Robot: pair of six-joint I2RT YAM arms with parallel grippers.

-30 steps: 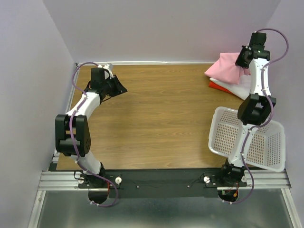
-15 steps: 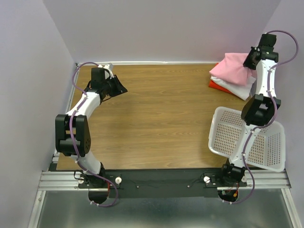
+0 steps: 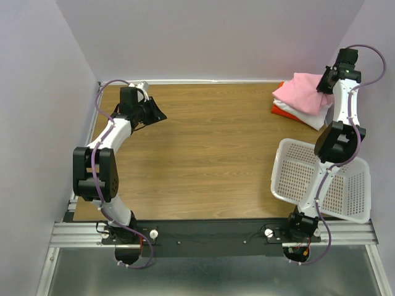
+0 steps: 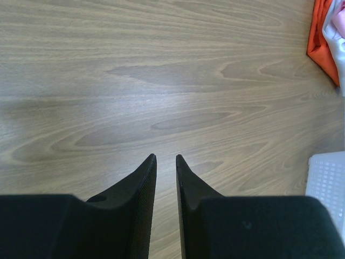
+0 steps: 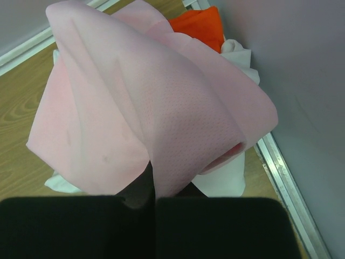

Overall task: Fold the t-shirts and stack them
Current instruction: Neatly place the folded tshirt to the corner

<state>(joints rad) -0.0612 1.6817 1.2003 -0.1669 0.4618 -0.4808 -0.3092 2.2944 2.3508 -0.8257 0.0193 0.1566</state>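
The light pink t-shirt (image 3: 301, 92) hangs bunched from my right gripper (image 3: 324, 82), which is shut on its cloth (image 5: 151, 108) at the far right corner. Below it lie the white t-shirt (image 3: 318, 115) and the orange-red t-shirt (image 3: 280, 111), stacked on the table; both also show under the pink one, white (image 5: 226, 182) and orange-red (image 5: 200, 26). My left gripper (image 3: 158, 115) hovers at the far left over bare wood, its jaws (image 4: 165, 157) slightly open with nothing between them. The orange-red t-shirt's edge (image 4: 322, 39) shows far off in the left wrist view.
A white perforated basket (image 3: 345, 185) lies at the near right, under the right arm; its corner (image 4: 328, 183) shows in the left wrist view. Walls close the table (image 3: 210, 148) at the back and both sides, with a metal rail (image 5: 285, 172) by the stack.
My right gripper has carried the pink t-shirt to the right and toward the corner, over the white and orange-red ones. The left arm has stayed put.
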